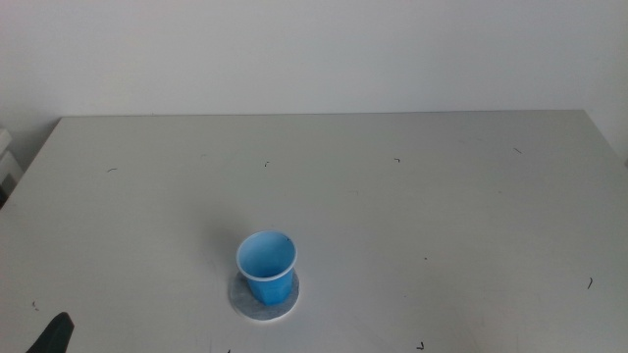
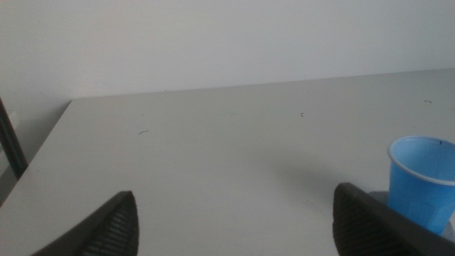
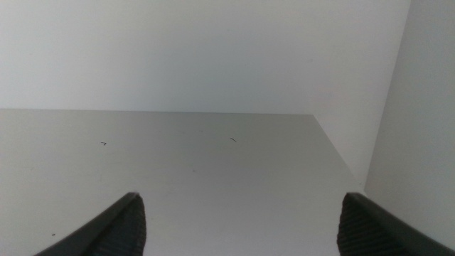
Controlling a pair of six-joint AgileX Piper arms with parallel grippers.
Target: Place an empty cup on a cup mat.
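The bright blue cup [image 1: 266, 266] stands upright and empty on the round grey cup mat [image 1: 263, 301], near the table's front, left of centre. The cup also shows in the left wrist view [image 2: 421, 181], beyond one jaw. My left gripper [image 2: 234, 226] is open and empty, back from the cup; only its tip [image 1: 51, 336] shows at the bottom left corner of the middle view. My right gripper [image 3: 238, 226] is open and empty over bare table, out of the middle view.
The grey table [image 1: 412, 206] carries a few small dark specks. A white wall stands behind its far edge. The table's right edge and corner show in the right wrist view [image 3: 341, 160].
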